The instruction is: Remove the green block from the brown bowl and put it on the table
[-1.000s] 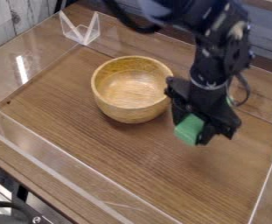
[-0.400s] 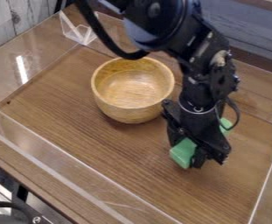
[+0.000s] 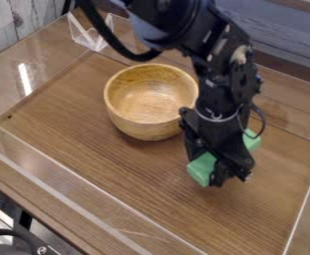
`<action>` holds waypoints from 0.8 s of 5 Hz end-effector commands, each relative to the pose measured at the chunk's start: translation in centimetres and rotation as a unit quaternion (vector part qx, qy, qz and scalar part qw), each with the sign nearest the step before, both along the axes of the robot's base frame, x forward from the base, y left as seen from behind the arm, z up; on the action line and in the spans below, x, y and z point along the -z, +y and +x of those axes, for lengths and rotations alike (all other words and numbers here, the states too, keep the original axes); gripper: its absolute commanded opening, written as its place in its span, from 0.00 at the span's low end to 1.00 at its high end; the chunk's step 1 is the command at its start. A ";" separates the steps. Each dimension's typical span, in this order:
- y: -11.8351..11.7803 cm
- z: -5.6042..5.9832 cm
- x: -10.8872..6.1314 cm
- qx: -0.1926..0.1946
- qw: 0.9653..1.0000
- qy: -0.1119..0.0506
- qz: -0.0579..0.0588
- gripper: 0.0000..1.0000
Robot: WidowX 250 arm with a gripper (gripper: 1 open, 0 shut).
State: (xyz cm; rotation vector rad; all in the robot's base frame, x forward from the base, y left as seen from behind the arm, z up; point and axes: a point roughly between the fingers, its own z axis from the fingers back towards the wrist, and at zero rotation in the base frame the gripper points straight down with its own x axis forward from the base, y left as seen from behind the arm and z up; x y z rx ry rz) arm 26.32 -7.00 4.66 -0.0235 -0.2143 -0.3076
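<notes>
Now the gripper (image 3: pixel 213 167) is clamped on the green block (image 3: pixel 201 170), low over the table (image 3: pixel 104 189) beside the empty brown bowl (image 3: pixel 151 100), toward the right edge.

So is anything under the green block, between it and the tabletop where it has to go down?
Nothing visible. The gripper holds the green block just right of the brown bowl, over bare table.

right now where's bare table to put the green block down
Bare wood lies in front of the brown bowl, toward the near acrylic wall, and left of the bowl. There is room too right of the bowl, where the claw holds the green block.
</notes>
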 end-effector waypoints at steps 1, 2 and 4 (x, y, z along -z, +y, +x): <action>-0.6 1.2 -2.8 0.006 0.999 -0.033 -0.009 0.00; -0.8 2.0 -2.7 -0.044 0.998 -0.032 -0.012 0.00; -1.5 2.3 -2.3 -0.070 0.997 -0.020 -0.018 0.00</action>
